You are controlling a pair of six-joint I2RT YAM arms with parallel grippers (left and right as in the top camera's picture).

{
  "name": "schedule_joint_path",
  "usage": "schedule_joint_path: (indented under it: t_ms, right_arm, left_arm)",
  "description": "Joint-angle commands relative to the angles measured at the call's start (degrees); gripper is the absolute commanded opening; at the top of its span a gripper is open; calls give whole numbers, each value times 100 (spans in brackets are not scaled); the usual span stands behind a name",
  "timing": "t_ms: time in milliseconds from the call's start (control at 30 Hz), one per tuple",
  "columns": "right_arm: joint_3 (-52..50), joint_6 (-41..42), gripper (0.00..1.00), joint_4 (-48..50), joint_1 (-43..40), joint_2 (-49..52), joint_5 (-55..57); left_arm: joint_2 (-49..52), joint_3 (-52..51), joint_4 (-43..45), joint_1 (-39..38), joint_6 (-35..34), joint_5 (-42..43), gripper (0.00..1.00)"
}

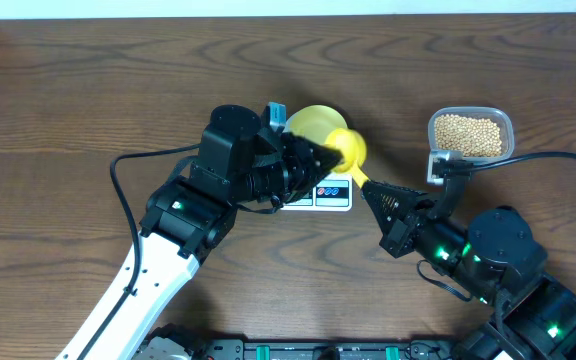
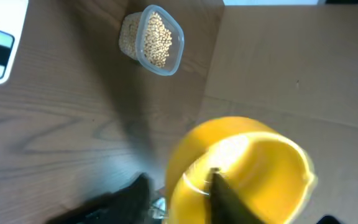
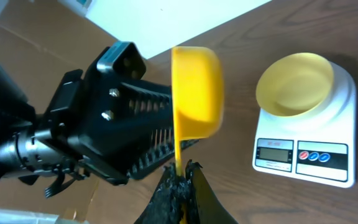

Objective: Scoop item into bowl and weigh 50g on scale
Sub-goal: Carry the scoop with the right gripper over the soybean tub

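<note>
Because the beans [image 1: 470, 134] lie on its side, the right gripper [image 3: 180, 182] clamps shut on the scoop [image 3: 196, 87] handle — the left gripper [image 1: 318, 157] straddles the cup rim, its hold impossible to tell.

Scale [image 1: 333, 196] mostly behind the left end effector [image 1: 318, 157] overhead, its display [image 3: 275, 151] digits illegibly small.

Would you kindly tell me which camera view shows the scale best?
The right wrist view: the scale appears whole, display and buttons visible, bowl on its platform. Overhead, the left gripper and yellow scoop cover most of it; the left wrist view catches only a corner.
</note>
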Motion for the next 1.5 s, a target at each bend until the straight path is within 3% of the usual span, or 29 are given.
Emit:
schedule_joint_path:
  t_ms: [0,100,300,500,700,733,833,933,1067,1233,1467]
  right_arm:
    - [105,59,2,11,-24,-7,461]
    - [105,55,2,15,-24,-7,769]
    - [105,-247,2,-28,-35,-4,1384]
    - [452,-358,1,-546,-442,79,1488]
    - [1641,-791,2,-1878,-1137,481,1486]
    - [1823,-835,1,-2083,-1248,568,1480]
    - [2406,-1161,2,-2682,-1661,931,1237]
    - [2820,-1449,1,-3086,-2065,1279,852]
    - [3211,-1650,1,-3416,-2653,1742,461]
    - [3491,-2190,1,-3436,-3445,2312,-575]
    - [3554,-3119,1,-3512,-4389,2983,-1908]
  left_arm:
    - [-74,83,-20,24,-2,-7,56]
    - [-74,83,-33,24,55,-7,66]
    - [-74,83,-37,24,426,-7,73]
    - [-74,83,-168,24,1838,-9,77]
    - [-74,85,-850,24,3246,-55,79]
    - [-76,96,-957,24,3449,-57,75]
    - [-76,267,-1633,24,3873,-680,49]
    - [-74,612,-2583,-7,4190,-1849,10]
    - [-74,929,-3198,-162,4424,-2616,7]
    - [20,929,-3193,-533,4699,-2649,7]
    - [553,828,-3163,-817,4695,-3418,7]
